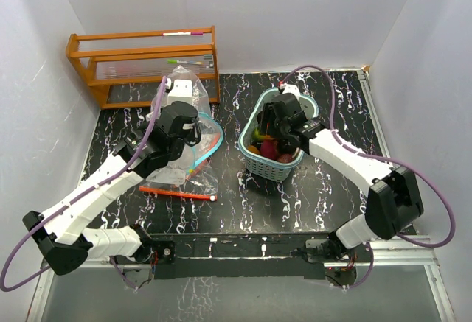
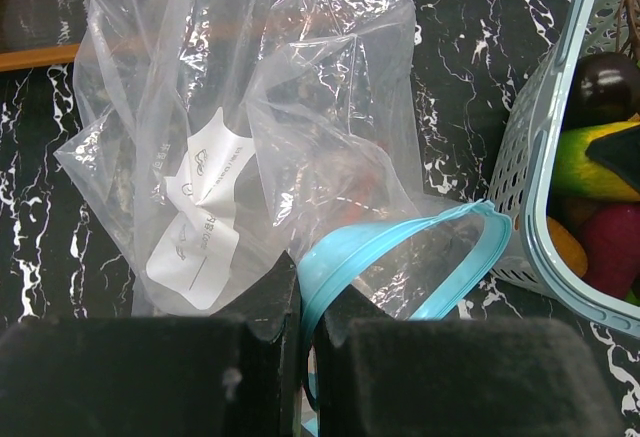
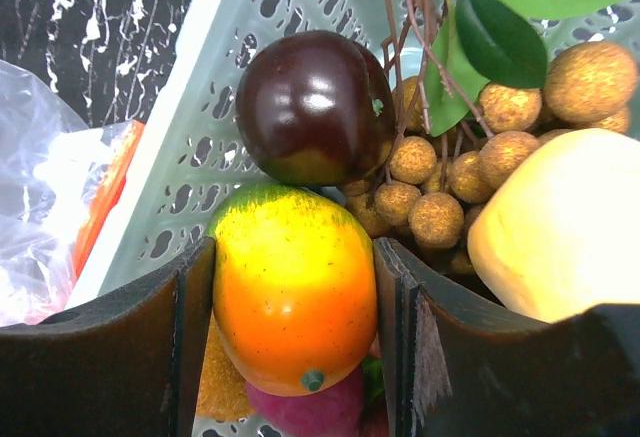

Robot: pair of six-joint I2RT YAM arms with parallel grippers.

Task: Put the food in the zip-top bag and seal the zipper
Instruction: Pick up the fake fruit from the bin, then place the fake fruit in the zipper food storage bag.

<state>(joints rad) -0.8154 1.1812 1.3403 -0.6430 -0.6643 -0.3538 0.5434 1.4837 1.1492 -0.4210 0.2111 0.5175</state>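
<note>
Right gripper (image 3: 295, 267) hugs the orange-yellow fruit (image 3: 290, 307), apparently touching both flanks. Squeeze firm, lift straight out of the basket (image 3: 200, 137)! Left gripper (image 2: 305, 317) pinches the zip-top bag (image 2: 250, 107) rim.

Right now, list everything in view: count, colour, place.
zip-top bag: one, clear with teal zipper, left of basket
basket: one, teal, centre-right
mango: one, orange-yellow, in basket
plum: one, dark red, in basket
nuts: one cluster, brown, in basket
pale fruit: one, pale yellow, in basket
rack: one, orange wood, back left
stick: one, red, near side of bag
table: one, black marbled
left fingers: black, shut on bag's zipper
right fingers: black, against mango's sides
</note>
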